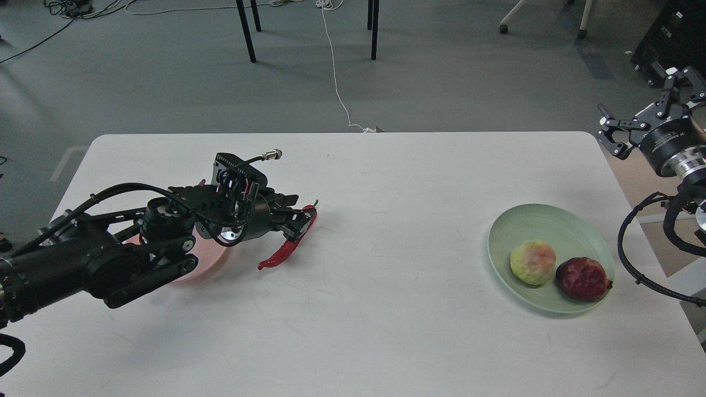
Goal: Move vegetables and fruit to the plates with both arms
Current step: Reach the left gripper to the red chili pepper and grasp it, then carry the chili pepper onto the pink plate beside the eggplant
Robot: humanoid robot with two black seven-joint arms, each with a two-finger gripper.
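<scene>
White table (386, 309) on grey floor (165, 82).
Two plates, two fruits, one chili (287, 245); left gripper (298, 220) fingers straddle it, grasp unclear; right gripper (640, 124) spread wide.

A wrinkled red chili pepper (289, 242) is laid diagonally just right of the pink plate (212, 258); pomegranate (583, 279) and yellow-green fruit (533, 262) are seated touching on the mint plate (551, 226).

Black arms (83, 264); silver wrist ring (686, 162); looping black cables (626, 242)
</scene>
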